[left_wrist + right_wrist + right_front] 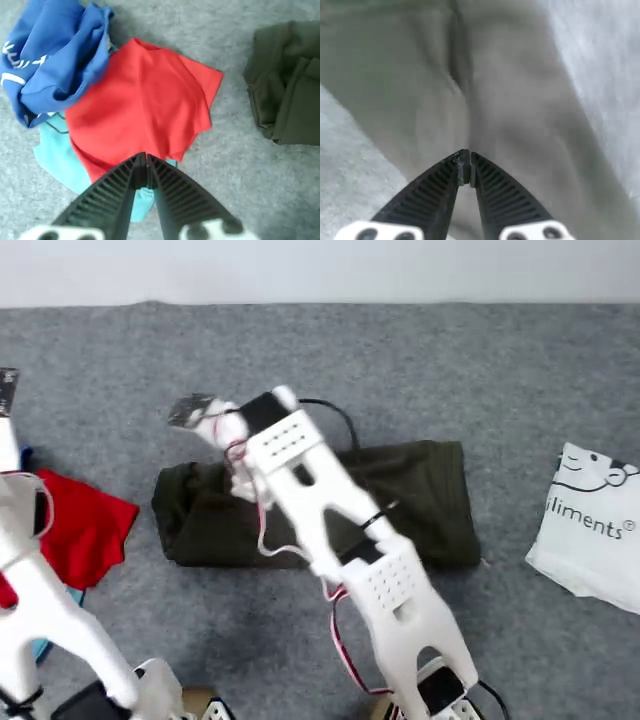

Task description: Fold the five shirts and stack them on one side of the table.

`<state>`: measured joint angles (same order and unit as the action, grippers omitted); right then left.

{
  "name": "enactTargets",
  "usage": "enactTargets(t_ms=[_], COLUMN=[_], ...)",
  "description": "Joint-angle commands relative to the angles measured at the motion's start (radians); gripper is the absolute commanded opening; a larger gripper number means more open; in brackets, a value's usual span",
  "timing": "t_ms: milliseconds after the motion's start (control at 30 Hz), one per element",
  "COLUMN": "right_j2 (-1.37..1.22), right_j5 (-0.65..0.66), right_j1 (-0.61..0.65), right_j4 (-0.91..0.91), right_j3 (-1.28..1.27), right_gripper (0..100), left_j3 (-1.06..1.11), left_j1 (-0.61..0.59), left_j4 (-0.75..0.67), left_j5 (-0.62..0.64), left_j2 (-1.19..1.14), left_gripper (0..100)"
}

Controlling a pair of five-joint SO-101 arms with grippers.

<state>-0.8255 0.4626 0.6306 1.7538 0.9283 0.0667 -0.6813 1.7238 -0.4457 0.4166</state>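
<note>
Across the middle of the high view lies the dark olive cotton shirt [420,505], folded into a wide rectangle on the grey felt-like table covering [450,370]. My right arm reaches over its left half. In the right wrist view the right gripper [464,165] hangs just above the olive cloth, its black ribbed jaws closed tip to tip. I see nothing pinched between them, though the blur leaves me unsure about a thin fold.

My left gripper [145,167] is likewise closed with nothing in it, poised over the edge of the flat red knit shirt [145,105] at the left of the high view. A crumpled royal-blue shirt with white lettering [55,50] sits at the upper left of the left wrist view, touching the red one. A pale turquoise shirt [52,160] peeks out from beneath. A white printed shirt [595,530] lies at the right edge of the high view, well apart from the others.

I judge every one of these to be light, limp and without stiffness. Lifted by a single point, a shirt will sag and the olive one's fold will fall open. The covering looks grippy, so dragging would likely bunch the cloth. I would take the olive shirt through all its layers along a folded edge, one gripper near each corner. For the red shirt, a hem corner or shoulder seam, where the fabric doubles, should give the surest pinch.
</note>
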Motion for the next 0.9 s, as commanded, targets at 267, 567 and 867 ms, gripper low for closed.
enactTargets(t_ms=[267, 567, 867], right_j2=[0.082, -0.059, 0.157], right_j5=[0.04, 0.095, 0.081], right_j1=[-0.521, -0.656, -0.71], right_j4=[-0.054, -0.124, 0.044], right_j3=[-0.146, -0.138, 0.011], right_gripper=[1.0, 1.0, 1.0], left_j3=[0.088, 0.124, 0.117], left_j1=[0.144, 0.272, 0.574], left_j4=[0.031, 0.029, 0.026], left_j5=[0.014, 0.014, 0.109], left_j2=[0.19, 0.256, 0.255], left_gripper=[1, 1, 1])
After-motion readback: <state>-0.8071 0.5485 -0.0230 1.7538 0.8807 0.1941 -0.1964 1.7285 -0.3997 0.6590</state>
